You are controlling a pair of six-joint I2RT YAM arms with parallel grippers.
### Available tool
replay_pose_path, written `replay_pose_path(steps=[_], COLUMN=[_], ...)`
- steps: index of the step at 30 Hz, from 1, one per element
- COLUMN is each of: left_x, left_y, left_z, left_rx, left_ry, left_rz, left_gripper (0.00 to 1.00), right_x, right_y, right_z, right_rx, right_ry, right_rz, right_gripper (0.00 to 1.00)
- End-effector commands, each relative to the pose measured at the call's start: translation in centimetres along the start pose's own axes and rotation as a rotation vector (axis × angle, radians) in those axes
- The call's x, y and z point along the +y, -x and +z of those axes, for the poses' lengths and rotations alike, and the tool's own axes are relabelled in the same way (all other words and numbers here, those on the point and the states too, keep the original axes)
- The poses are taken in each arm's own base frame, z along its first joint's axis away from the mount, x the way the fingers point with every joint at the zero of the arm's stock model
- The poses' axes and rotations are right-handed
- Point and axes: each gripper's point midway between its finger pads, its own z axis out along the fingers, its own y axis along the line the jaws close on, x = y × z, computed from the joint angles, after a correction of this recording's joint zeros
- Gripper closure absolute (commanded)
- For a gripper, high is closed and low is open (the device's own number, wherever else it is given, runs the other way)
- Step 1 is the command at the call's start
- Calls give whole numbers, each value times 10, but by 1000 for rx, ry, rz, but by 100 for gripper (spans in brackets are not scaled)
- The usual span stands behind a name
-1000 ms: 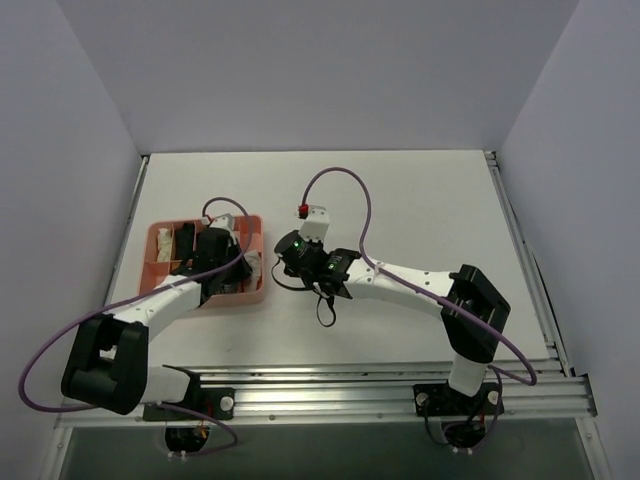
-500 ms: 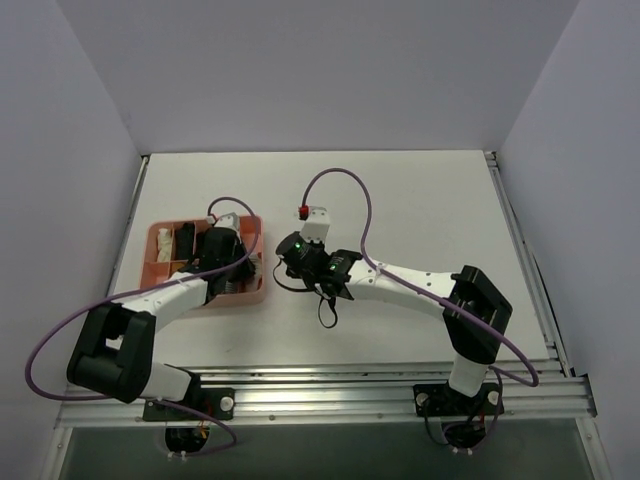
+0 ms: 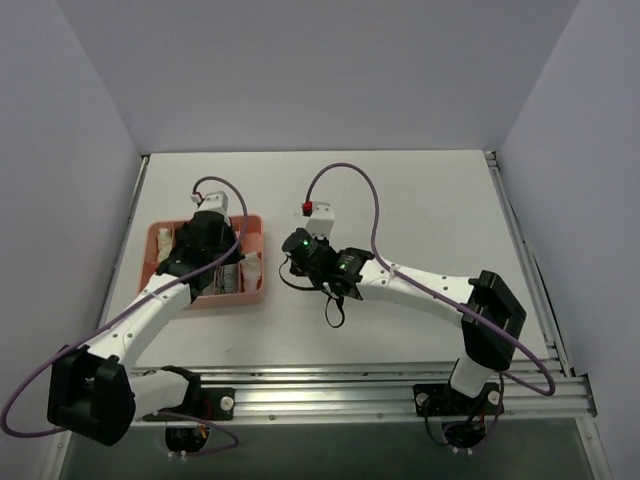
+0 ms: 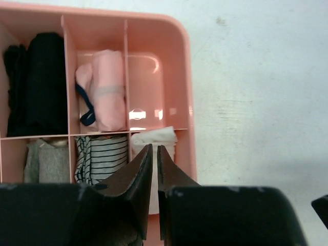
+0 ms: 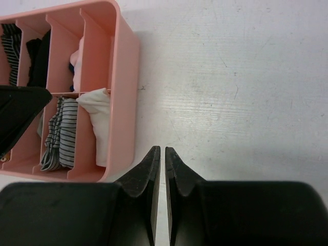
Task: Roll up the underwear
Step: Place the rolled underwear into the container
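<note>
The underwear (image 4: 160, 135) is a white roll lying in the near-right compartment of the pink tray (image 4: 185, 77). No pink-red trim shows. It also shows in the top view (image 3: 251, 268) and in the right wrist view (image 5: 97, 118). My left gripper (image 4: 154, 147) is shut and empty, hovering just above the roll's left edge; in the top view it is over the tray (image 3: 238, 268). My right gripper (image 5: 162, 149) is shut and empty over bare table, just right of the tray's near-right corner (image 3: 288, 278).
The tray's (image 3: 258, 222) other compartments hold black rolls (image 4: 36, 82), a pink roll (image 4: 105, 89), a striped roll (image 4: 102, 154) and a grey roll (image 4: 48, 161). One far-right compartment (image 4: 144, 84) is bare. White table (image 3: 430, 210) lies right of the tray.
My left wrist has lifted and shifted toward the tray's far side, and its arm has straightened. My right arm has shifted slightly right. The white roll stays in its compartment.
</note>
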Motion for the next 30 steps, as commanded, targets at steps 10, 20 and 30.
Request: replay_pose_path(steps=[10,20,30], left_x=[-125,-130,-124], left_y=[69,64,63], left_z=[-137,-186,-178], left_rx=[-310,-374,-397], left_ry=[-663,-806,-766], left_rz=[251,229,233], left_gripper=[6,6,6], right_x=[-46,-118,-131], right_y=[65,139,154], right_z=[-79,-181,-218], right_rx=[-193,-449,-536], right_ry=[72,-52,27], right_rz=[64,117,84], right_gripper=[39,0,0])
